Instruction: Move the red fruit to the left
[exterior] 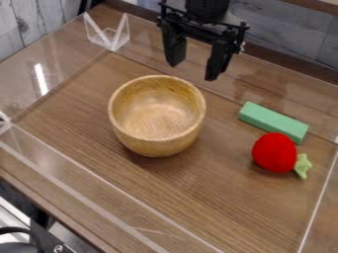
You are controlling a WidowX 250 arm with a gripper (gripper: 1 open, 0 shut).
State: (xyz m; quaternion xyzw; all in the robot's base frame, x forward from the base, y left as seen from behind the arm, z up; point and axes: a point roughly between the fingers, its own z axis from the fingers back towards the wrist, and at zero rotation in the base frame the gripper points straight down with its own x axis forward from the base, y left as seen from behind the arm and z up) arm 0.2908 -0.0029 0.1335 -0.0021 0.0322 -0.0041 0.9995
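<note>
Wooden table (79, 148), nothing moved yet: the red fruit waits at the right.
Wood-grain tabletop inside a clear low wall holds a wooden bowl (157, 117) at the middle, which sits squarely between the fruit and the left side and looks like the main obstacle to route around or over. Above and behind the bowl the gripper (196, 61) hangs empty, jaws spread wide, well apart from its target. A green block (274, 121) lies just behind the red fruit (275, 152), leafy tuft pointing right; reach, grasp and carry all remain.
</note>
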